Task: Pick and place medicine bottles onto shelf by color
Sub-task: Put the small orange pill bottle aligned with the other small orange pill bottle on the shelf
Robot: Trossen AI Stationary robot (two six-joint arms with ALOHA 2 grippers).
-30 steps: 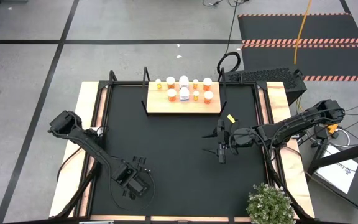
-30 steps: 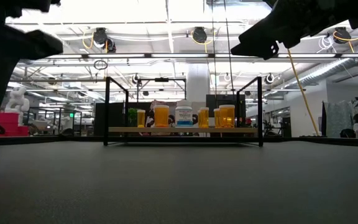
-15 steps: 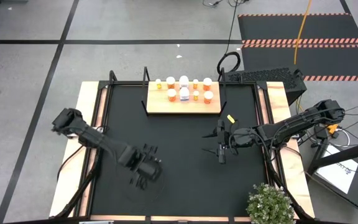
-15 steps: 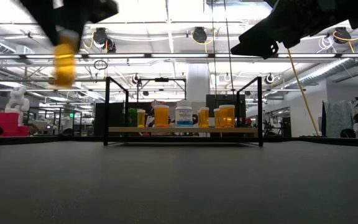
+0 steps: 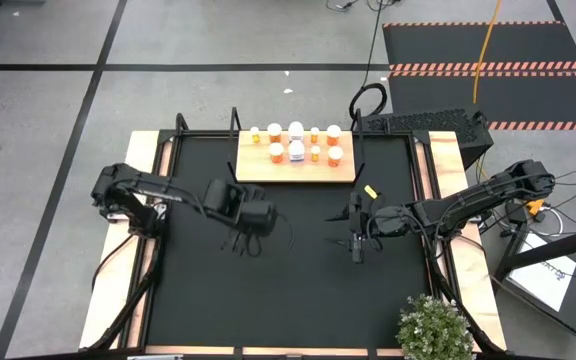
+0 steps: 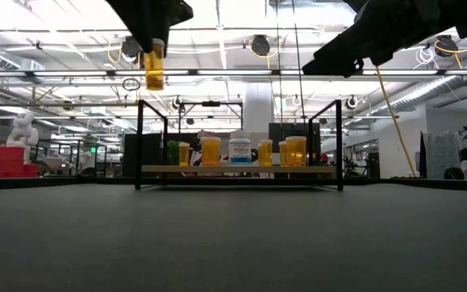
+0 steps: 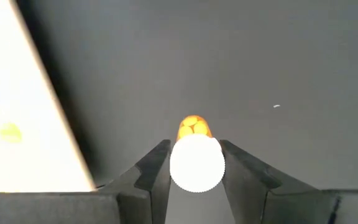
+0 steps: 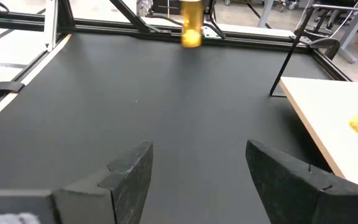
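Left gripper (image 7: 195, 163) jaws clamped on orange bottle (image 6: 154, 66) at frame centre-left above table (image 5: 298, 290), right gripper (image 8: 197, 171) jaws wide, empty, centre-right, shelf (image 5: 295, 168) upper centre

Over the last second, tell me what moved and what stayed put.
The left hand, shut on an orange bottle, swung from the table's near left corner up and across toward the shelf, lifting the bottle high above the mat. The right hand kept waiting open at mid-right, and the bottles on the shelf did not shift.
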